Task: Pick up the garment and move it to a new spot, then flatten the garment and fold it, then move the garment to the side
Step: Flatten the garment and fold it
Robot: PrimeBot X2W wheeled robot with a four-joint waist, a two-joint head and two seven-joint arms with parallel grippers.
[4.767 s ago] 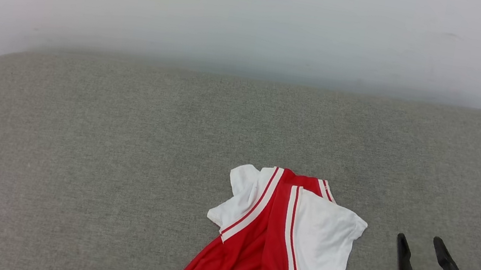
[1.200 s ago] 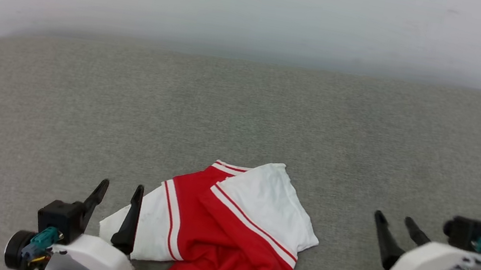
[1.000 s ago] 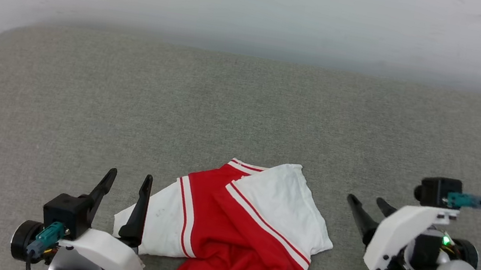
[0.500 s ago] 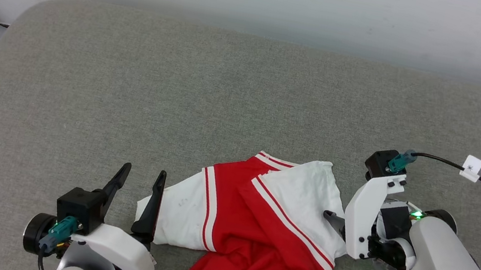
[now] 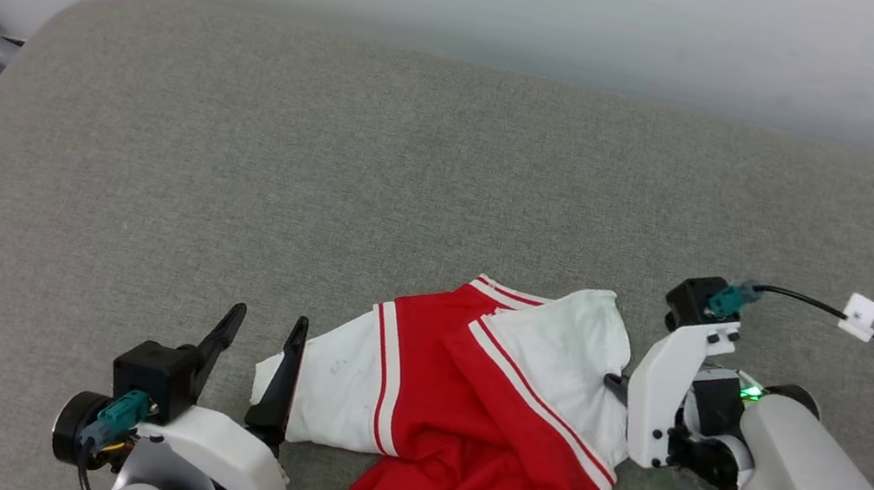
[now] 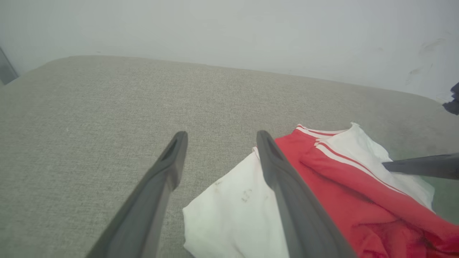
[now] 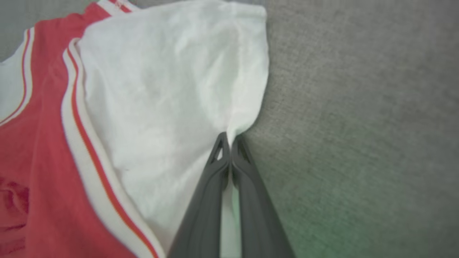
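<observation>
Garment (image 5: 491,429): red jersey T-shirt with white short sleeves, crumpled and unfolded, at lower centre of head view. Red body bunched toward bottom edge. Sleeves spread to left and upper right, each bordered by red-and-white stripes. Outer edge of upper-right sleeve gathered into a pinched point.

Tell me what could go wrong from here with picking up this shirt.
1. The right gripper is shut on just the edge of the white sleeve of the garment. So small a bite may slip out on lifting.
2. The left gripper is open and holds nothing. A lift by one sleeve alone would likely leave the garment hanging bunched and harder to flatten.
</observation>
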